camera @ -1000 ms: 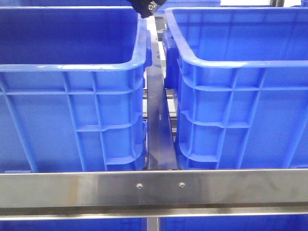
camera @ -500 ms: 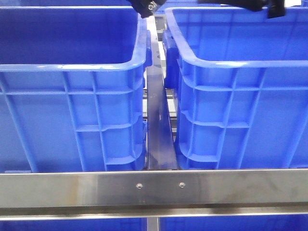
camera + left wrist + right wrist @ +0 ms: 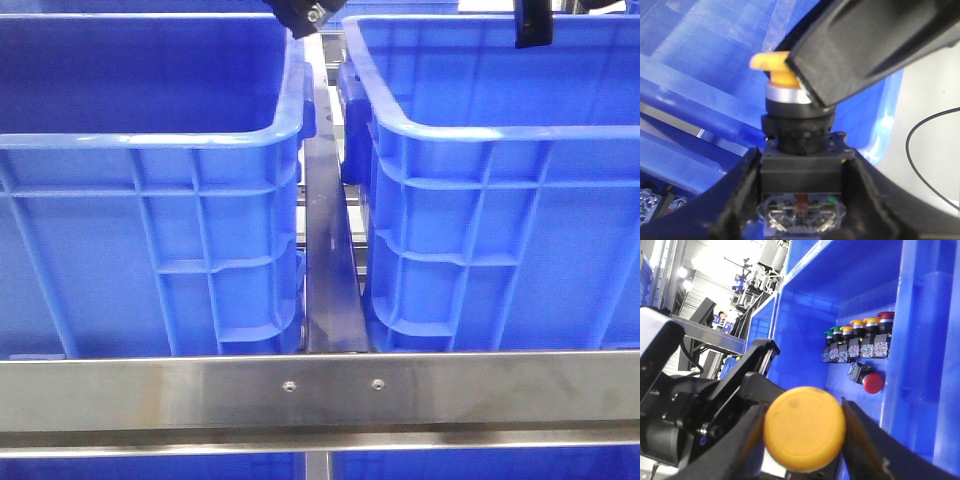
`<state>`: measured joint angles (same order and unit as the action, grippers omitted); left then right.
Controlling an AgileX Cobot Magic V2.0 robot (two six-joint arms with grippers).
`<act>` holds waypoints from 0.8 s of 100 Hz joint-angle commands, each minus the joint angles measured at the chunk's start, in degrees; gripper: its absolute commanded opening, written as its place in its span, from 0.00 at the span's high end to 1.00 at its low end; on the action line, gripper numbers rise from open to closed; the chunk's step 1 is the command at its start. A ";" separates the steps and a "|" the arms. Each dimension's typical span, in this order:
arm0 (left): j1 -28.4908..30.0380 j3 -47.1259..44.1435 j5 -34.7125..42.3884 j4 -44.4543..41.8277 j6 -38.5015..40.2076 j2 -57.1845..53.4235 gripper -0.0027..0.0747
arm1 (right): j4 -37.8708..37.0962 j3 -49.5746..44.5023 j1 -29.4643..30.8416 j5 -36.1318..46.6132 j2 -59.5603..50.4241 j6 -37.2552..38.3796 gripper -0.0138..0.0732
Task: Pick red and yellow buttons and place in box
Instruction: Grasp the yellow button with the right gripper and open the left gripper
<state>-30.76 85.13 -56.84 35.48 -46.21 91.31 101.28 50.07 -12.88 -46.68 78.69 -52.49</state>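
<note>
In the left wrist view my left gripper (image 3: 802, 167) is shut on the black body of the yellow button (image 3: 782, 75), cap pointing away. A black finger of my right gripper (image 3: 865, 45) lies against that cap. In the right wrist view my right gripper (image 3: 805, 432) has its jaws tight on both sides of a round yellow cap (image 3: 805, 425), with the left arm (image 3: 695, 420) just beyond. A red button (image 3: 873, 383) lies loose on a blue bin floor. In the front view only the left arm's tip (image 3: 305, 15) and a right finger (image 3: 533, 25) show at the top edge.
Two large blue bins, left (image 3: 150, 140) and right (image 3: 480, 130), stand side by side behind a steel rail (image 3: 320, 390), with a narrow gap between them. A row of green, yellow and red buttons (image 3: 857, 342) stands against a bin wall. A black cable (image 3: 935, 150) lies outside.
My right gripper has come into the front view at the top right and swung so that one finger hangs over the right bin. The left arm's tip has stayed put.
</note>
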 commanded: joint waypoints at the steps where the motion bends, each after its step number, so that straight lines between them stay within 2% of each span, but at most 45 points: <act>1: -0.23 1.70 1.42 2.89 -0.02 -2.62 0.83 | 4.07 1.90 0.07 -3.13 -1.33 -1.28 0.57; 19: -0.23 1.70 1.54 2.89 -0.02 -2.62 0.82 | 4.07 1.90 0.07 -3.43 -1.33 -1.28 0.57; 23: -0.23 1.70 1.54 2.89 -0.02 -2.62 0.79 | 4.07 1.90 0.07 -3.43 -1.33 -1.28 0.57; 30: -0.23 1.70 1.54 2.40 -0.02 -2.62 0.65 | 4.25 1.90 0.07 -3.32 -1.33 -1.28 0.57; 40: -0.23 1.70 1.96 1.40 -0.02 -2.62 0.33 | 4.26 1.90 0.36 -3.26 -1.33 -1.28 0.57; 45: -0.23 1.70 1.94 1.17 -0.02 -2.62 0.22 | 4.30 1.96 1.02 -3.26 -1.33 -1.28 0.57; 50: -0.23 1.70 1.55 1.17 -0.02 -2.62 0.17 | 4.30 2.24 1.97 -3.39 -1.33 -1.30 0.57; 66: -0.23 1.70 1.12 1.17 -0.02 -2.62 0.16 | 2.55 4.69 7.08 -3.43 -1.33 -2.40 0.57; 80: -0.23 1.70 1.12 1.17 -0.02 -2.62 0.16 | -3.42 8.09 12.00 -2.28 -1.33 -3.62 0.57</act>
<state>-30.76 85.13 -56.82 34.21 -46.21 91.31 98.19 54.45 -3.49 -47.27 78.69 -54.23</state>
